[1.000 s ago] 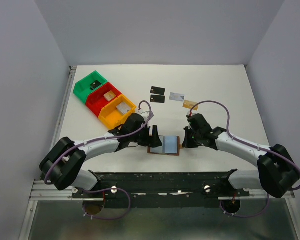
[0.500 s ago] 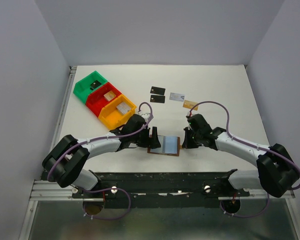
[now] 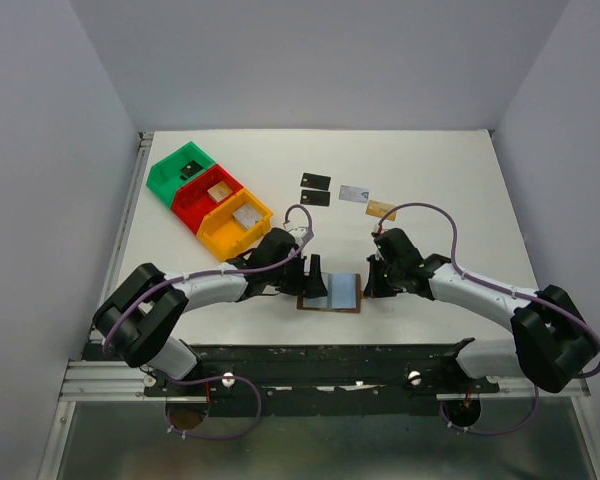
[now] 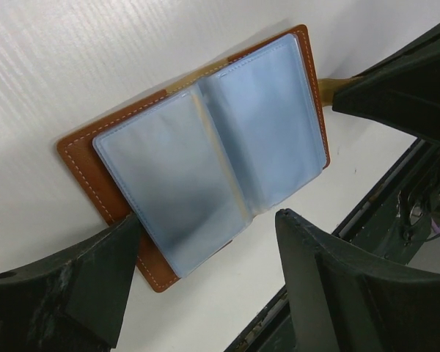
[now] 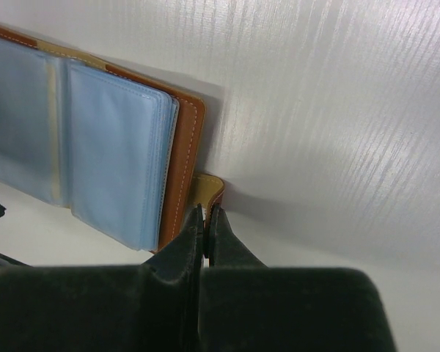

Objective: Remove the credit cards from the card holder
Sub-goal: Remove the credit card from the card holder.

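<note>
Card holder (image 3: pixel 342 291) lies open, right gripper (image 5: pixel 204 222) pinching its edge tab (image 5: pixel 206 192), left gripper (image 4: pixel 209 218) spread wide above it.

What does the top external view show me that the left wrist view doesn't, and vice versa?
Only top external: four credit cards lying loose on the table, and three plastic bins. Only left wrist: the card holder stitching and blue pockets up close, and that the left pincer is open. Both: the open card holder and the right pincer at its tab.
</note>
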Available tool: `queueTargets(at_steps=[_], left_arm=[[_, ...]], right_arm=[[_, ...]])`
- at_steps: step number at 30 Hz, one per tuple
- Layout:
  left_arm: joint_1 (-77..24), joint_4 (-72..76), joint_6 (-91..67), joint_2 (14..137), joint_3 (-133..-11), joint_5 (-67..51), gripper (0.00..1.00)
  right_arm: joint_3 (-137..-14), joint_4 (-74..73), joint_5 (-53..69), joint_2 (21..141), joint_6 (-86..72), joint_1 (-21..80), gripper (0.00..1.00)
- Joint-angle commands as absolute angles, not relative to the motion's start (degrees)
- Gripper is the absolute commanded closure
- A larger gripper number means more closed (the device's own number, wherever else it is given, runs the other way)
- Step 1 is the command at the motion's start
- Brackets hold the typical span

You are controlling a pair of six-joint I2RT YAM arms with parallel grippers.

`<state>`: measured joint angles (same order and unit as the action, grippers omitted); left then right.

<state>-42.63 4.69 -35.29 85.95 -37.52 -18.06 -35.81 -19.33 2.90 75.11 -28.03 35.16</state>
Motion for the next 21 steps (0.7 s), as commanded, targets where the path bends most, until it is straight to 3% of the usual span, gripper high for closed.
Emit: queueTargets(at_steps=[1,21], left_arm=[[-43.9,7.9,-33.5,85.3,-38.0,-21.5,0.17],[-48.2,5.4,-28.6,85.2,-43.9,-22.0,0.17]], right_arm=[[-35.2,-18.6,3.9,75.6,-27.9,35.3,1.0],[-35.3,-19.1,3.8,75.4,-27.9,35.3,1.0]])
